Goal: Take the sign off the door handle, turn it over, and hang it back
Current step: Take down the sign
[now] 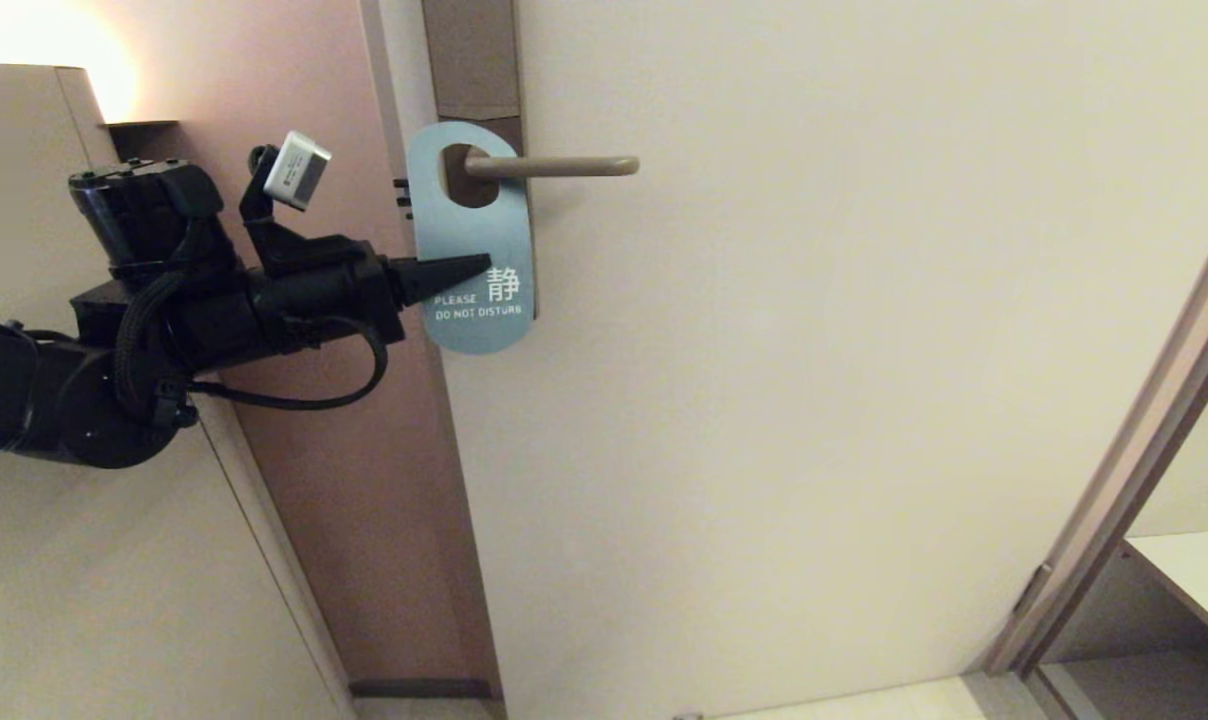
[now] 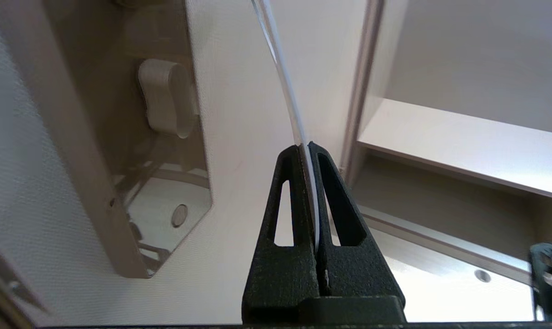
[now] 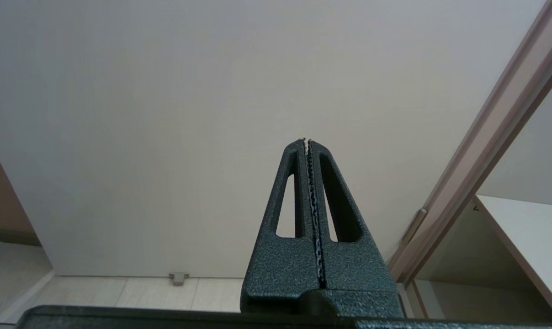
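The sign [image 1: 472, 240] hung by its oval hole on the door handle [image 1: 554, 166], blue "DO NOT DISTURB" face outward, in front of the brown backplate [image 1: 470, 60]. The left gripper [image 1: 479, 266] reached in from the sign's left edge, fingers pressed together and pinching the card near its lower half. The right gripper [image 3: 306, 141] was pressed together on nothing, facing the door [image 3: 166, 114].

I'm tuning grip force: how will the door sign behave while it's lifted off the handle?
Probably light and thin: the sign shows as a sliver between the left gripper. It curves above the pinch, so likely flexible. Its hole may snag on the door handle.
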{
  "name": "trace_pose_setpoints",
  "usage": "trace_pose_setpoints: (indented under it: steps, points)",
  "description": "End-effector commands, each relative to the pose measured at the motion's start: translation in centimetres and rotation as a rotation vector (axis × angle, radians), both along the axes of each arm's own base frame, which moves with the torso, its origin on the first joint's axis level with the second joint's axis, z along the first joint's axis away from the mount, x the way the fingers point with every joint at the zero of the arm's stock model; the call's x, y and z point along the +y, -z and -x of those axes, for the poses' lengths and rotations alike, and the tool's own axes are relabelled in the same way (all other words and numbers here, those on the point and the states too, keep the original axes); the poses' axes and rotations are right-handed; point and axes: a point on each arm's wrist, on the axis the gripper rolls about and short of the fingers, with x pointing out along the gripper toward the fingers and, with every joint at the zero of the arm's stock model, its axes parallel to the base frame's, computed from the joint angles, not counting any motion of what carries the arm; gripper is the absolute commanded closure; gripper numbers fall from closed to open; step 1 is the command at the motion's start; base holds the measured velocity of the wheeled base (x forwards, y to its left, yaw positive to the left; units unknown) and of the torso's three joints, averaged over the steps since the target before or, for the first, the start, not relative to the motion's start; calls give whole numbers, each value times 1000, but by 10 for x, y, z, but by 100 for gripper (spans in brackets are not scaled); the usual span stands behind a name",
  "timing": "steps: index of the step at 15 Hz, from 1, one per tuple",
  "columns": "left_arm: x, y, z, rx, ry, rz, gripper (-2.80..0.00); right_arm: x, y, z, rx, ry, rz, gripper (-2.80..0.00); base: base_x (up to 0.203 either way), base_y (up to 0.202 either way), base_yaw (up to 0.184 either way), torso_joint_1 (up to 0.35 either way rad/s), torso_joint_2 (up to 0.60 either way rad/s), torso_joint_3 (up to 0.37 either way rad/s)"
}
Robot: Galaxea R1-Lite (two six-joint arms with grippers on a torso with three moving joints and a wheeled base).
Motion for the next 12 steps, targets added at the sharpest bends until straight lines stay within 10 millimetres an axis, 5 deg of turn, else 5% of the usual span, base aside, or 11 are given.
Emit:
trace_pose_setpoints:
  steps: [1, 12]
  points:
    - [-1, -3, 2, -13, -8, 4, 0, 0, 0, 0, 1, -1, 1, 0, 0, 0, 0, 0, 0, 0]
    - [-30, -13, 18, -65, -57, -4, 0, 0, 0, 0, 1, -1, 1, 0, 0, 0, 0, 0, 0, 0]
